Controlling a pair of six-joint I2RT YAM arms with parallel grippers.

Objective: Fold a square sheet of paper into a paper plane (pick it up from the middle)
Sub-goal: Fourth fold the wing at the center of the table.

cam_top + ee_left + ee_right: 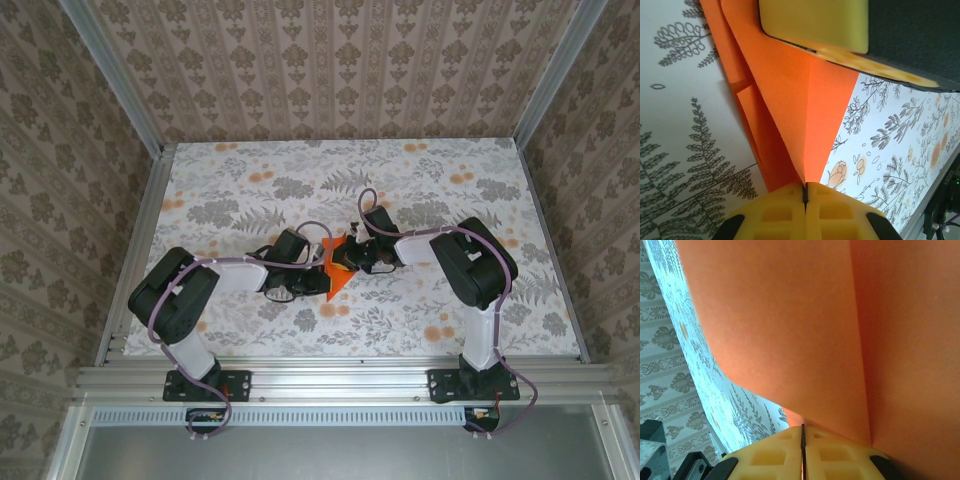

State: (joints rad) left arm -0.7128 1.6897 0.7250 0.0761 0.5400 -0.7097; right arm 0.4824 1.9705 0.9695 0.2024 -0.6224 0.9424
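The square sheet of paper [338, 281] is bright orange and folded into a narrow, pointed shape, held between both arms at the middle of the table. My left gripper [317, 264] is shut on its pointed end; in the left wrist view the yellow fingertips [785, 207] meet on the crease where the paper [790, 100] narrows. My right gripper [350, 260] is shut on the other side, and one of its yellow fingers [815, 20] lies against the paper. In the right wrist view the orange paper [815, 330] bulges just past the shut right gripper [802, 432].
A floral cloth covers the table [300, 170]. Patterned walls with metal posts [110, 70] close in three sides. An aluminium rail [340, 378] runs along the near edge where both arm bases are bolted.
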